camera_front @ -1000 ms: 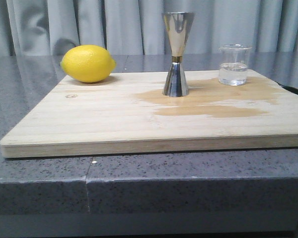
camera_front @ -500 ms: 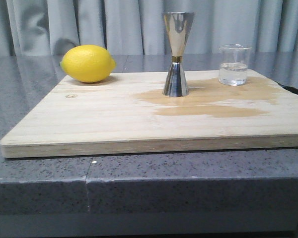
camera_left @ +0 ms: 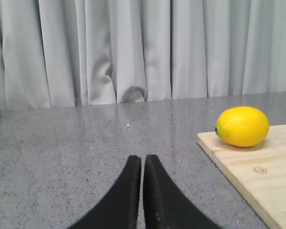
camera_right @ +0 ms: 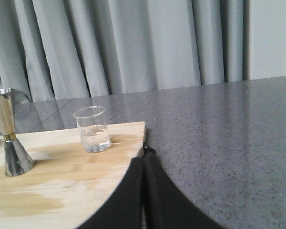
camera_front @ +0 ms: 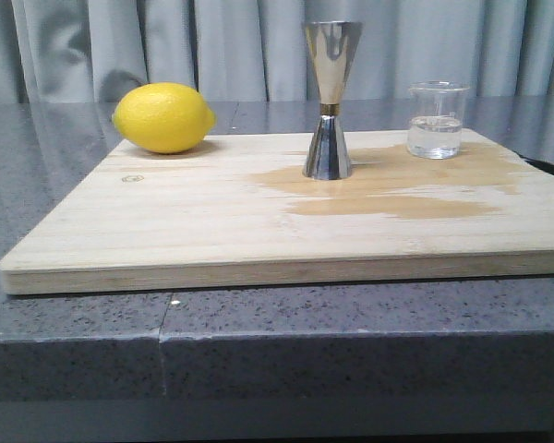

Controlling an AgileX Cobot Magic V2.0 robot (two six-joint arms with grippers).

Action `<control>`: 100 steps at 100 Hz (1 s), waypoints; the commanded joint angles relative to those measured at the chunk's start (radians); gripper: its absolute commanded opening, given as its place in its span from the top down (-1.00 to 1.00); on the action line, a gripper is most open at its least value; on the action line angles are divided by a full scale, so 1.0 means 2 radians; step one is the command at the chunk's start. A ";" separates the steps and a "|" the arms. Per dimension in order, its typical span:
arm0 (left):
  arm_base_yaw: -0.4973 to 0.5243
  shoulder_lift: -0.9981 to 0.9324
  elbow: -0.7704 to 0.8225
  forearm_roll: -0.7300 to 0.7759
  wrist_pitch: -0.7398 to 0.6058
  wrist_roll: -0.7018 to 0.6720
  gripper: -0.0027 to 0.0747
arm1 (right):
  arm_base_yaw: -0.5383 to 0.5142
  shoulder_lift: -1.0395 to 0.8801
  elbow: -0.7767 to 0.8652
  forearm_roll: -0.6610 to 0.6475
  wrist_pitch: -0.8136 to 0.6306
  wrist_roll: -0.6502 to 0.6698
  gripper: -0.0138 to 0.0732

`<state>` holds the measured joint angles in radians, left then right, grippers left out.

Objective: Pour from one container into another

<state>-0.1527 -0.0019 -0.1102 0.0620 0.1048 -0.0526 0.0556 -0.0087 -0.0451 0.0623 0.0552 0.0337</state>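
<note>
A small clear glass beaker (camera_front: 437, 121) with some clear liquid stands at the back right of the wooden board (camera_front: 194, 221); it also shows in the right wrist view as the beaker (camera_right: 92, 129). The tall steel jigger (camera_front: 329, 100) with a gold waist band stands upright mid-board, left of the beaker, seen again as the jigger (camera_right: 8, 140). My left gripper (camera_left: 143, 160) is shut and empty over the grey counter, left of the board. My right gripper (camera_right: 143, 158) is shut and empty at the board's right edge, short of the beaker.
A yellow lemon (camera_front: 163, 117) lies at the board's back left, seen too as the lemon (camera_left: 242, 126). A wet stain (camera_front: 388, 189) spreads on the board around the jigger. Grey curtains hang behind the stone counter (camera_front: 74, 323).
</note>
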 commanded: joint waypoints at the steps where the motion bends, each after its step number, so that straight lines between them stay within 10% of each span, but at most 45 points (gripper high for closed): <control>1: 0.001 0.023 -0.055 -0.007 0.008 -0.004 0.98 | -0.004 0.011 -0.059 0.000 0.011 -0.002 0.86; 36: 0.001 0.176 -0.200 -0.007 0.138 -0.004 0.98 | -0.004 0.135 -0.196 -0.031 0.106 -0.002 0.86; 100: 0.001 0.229 -0.203 -0.009 0.124 -0.004 0.98 | -0.004 0.169 -0.207 -0.031 0.080 -0.002 0.86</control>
<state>-0.1527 0.4436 -0.4807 0.0526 0.4294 -0.0526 0.0556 0.3101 -0.4227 0.0094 0.3027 0.0337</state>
